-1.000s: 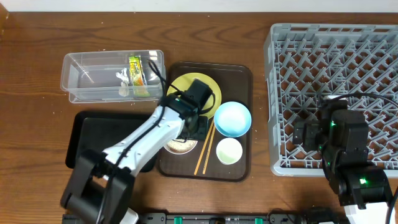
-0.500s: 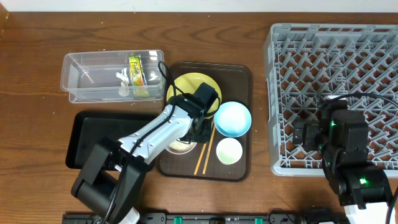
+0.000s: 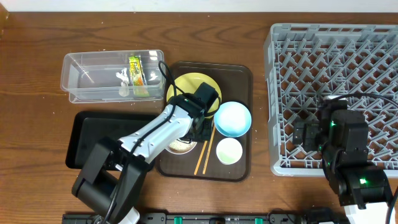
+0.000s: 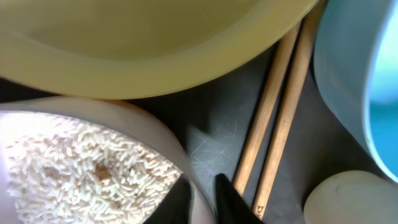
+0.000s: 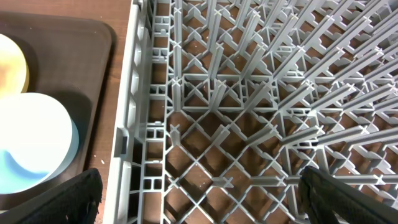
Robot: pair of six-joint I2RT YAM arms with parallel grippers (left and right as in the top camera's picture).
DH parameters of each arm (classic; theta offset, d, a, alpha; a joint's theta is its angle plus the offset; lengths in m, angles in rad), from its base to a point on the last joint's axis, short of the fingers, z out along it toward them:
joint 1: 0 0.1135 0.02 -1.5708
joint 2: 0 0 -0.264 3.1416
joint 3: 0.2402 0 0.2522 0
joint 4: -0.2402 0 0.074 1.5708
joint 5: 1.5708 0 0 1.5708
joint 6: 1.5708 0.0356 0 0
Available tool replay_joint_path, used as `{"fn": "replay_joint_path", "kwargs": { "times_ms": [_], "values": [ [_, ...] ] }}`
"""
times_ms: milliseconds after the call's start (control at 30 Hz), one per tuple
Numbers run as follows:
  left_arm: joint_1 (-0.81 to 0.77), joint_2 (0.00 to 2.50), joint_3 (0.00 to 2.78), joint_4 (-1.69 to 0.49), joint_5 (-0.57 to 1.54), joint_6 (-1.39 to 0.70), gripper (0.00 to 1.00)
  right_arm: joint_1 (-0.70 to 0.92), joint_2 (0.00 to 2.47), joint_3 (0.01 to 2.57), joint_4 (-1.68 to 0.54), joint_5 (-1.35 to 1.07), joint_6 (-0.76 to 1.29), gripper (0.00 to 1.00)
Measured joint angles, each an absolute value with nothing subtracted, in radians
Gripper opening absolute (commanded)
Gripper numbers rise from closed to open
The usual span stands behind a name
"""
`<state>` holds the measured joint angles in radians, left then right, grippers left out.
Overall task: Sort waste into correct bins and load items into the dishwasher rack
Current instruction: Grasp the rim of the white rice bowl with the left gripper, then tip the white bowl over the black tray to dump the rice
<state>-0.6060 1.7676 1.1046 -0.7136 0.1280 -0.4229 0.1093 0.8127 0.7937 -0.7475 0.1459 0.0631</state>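
My left gripper [image 4: 202, 194] is shut on the rim of the white bowl [image 4: 163, 138], one finger inside against the rice [image 4: 74, 168], the other outside. Overhead, this bowl [image 3: 178, 147] sits on the brown tray, mostly under my left arm. Wooden chopsticks [image 4: 273, 118] lie just right of the pinch. The yellow plate [image 3: 189, 86], light blue bowl [image 3: 232, 118] and small white cup [image 3: 229, 150] stand around it. My right gripper [image 5: 199, 182] hangs open and empty over the grey dishwasher rack [image 3: 336, 74], near its left wall.
The dark brown serving tray [image 3: 241, 76] holds the dishes. A clear tub [image 3: 84, 74] at the back left contains a green-yellow wrapper [image 3: 136, 70] and white scraps [image 3: 122, 78]. A shallow black tray [image 3: 87, 140] lies in front of it.
My left gripper has shifted slightly towards the rice bowl's rim and closed on it. The right arm has not moved.
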Motion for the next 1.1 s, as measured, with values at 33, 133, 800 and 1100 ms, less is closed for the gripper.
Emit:
{"fn": "replay_joint_path", "kwargs": {
  "times_ms": [33, 133, 800, 1100],
  "values": [
    [-0.606, 1.768, 1.105, -0.715, 0.128, -0.426, 0.08, 0.109, 0.813, 0.794, -0.748, 0.146, 0.063, 0.99],
    [-0.606, 1.767, 1.105, -0.720, 0.123, -0.422, 0.06, 0.109, 0.813, 0.794, -0.748, 0.146, 0.063, 0.99],
    [-0.589, 1.517, 1.107, -0.863, 0.128, -0.356, 0.06, 0.109, 0.813, 0.794, -0.749, 0.146, 0.063, 0.99],
    [-0.339, 1.316, 1.107, -0.947, 0.249, -0.241, 0.06, 0.109, 0.813, 0.794, -0.749, 0.146, 0.063, 0.99]
  ]
}}
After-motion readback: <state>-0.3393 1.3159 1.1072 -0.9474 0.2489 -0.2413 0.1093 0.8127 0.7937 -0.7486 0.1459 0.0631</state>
